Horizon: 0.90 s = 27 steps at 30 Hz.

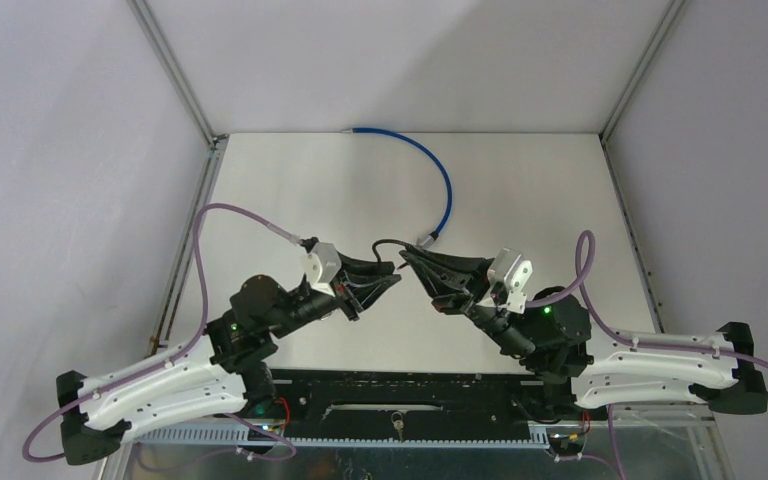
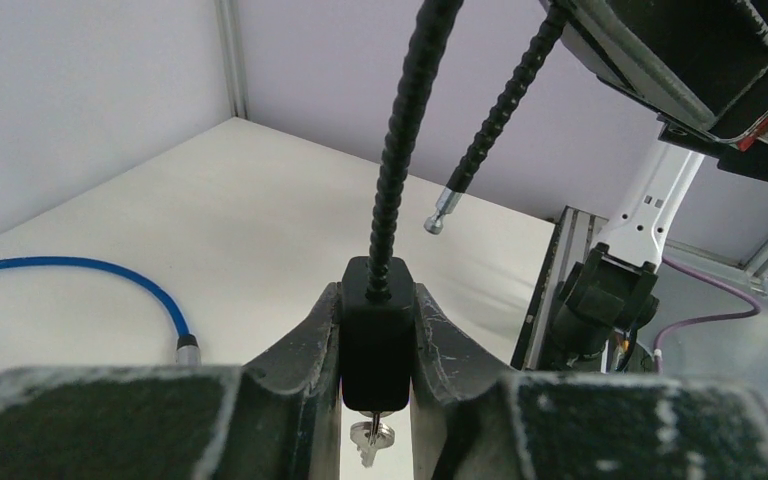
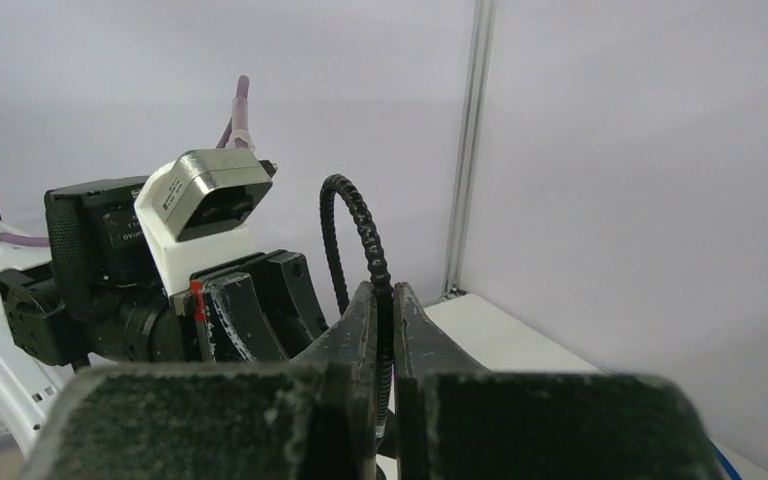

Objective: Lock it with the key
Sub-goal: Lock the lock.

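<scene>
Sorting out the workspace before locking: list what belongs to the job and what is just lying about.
Job: lock body in the left gripper, key at its underside, black lock cable pinched by the right gripper.
Lying about: blue cable on the table.

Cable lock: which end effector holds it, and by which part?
The left end effector clamps the lock body by its sides, key hanging below; the right end effector pinches its ribbed cable.

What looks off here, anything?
The metal tip of the black cable hangs loose in the air, not seated in the lock body clamped in the left pincer. The right pincer pinches the cable partway along, not at the tip. The key hangs under the body. Nothing looks damaged.
</scene>
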Each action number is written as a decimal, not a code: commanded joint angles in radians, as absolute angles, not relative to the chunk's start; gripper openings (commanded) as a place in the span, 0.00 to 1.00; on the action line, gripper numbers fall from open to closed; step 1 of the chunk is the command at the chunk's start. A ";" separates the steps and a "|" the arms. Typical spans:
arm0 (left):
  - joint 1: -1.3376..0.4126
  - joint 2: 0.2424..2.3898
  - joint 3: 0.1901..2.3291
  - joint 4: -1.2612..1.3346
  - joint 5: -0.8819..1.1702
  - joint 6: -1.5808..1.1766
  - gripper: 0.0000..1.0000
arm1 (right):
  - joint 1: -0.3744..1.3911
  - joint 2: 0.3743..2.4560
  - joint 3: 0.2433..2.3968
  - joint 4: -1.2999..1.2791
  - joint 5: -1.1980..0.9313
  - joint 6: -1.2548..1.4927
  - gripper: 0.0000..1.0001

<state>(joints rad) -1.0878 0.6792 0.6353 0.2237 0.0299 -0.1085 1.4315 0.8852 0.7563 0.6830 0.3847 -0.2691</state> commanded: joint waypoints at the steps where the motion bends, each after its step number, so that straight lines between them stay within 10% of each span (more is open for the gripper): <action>1: -1.085 0.653 0.611 0.281 0.005 -0.100 0.00 | 1.443 0.872 0.796 0.748 0.340 -0.244 0.00; 27: -1.086 0.668 0.707 0.123 0.222 0.209 0.00 | 1.440 0.869 0.796 0.728 0.182 -0.213 0.00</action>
